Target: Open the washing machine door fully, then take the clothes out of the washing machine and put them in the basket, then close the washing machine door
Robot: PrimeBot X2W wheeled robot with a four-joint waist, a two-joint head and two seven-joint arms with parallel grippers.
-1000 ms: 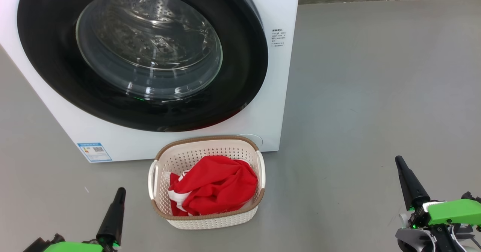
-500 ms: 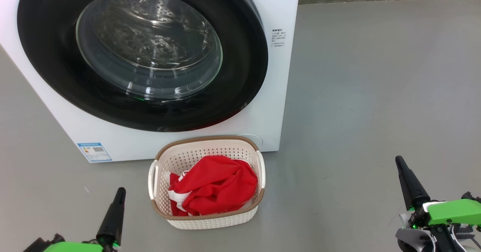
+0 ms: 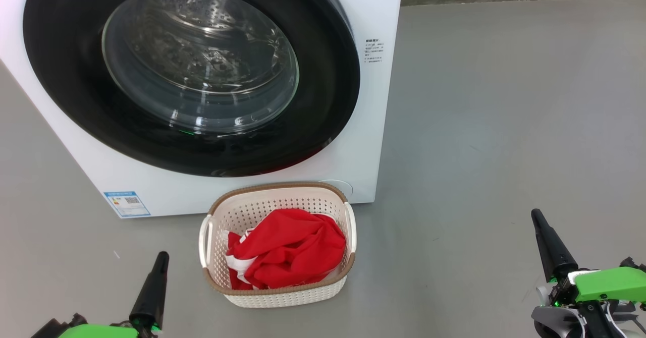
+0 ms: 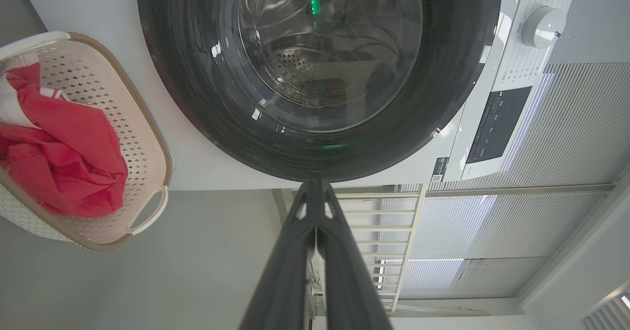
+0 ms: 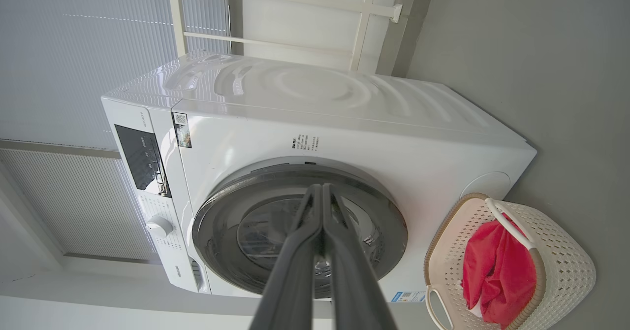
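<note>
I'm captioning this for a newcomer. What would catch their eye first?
The huge round glossy black door, shut on the white washing machine, takes up the upper left of the head view. Next come the bright red clothes heaped in the cream basket just in front of it. The left hand and right hand sit low, fingers shut.

**Bright, even light, sharp feeds**

White highlights and a green glint streak the glass of the washing machine door [image 3: 197, 65]. The basket [image 3: 277, 185] throws only a faint shadow on the floor [image 3: 504, 126]. My wrist views bend straight lines near their edges.
</note>
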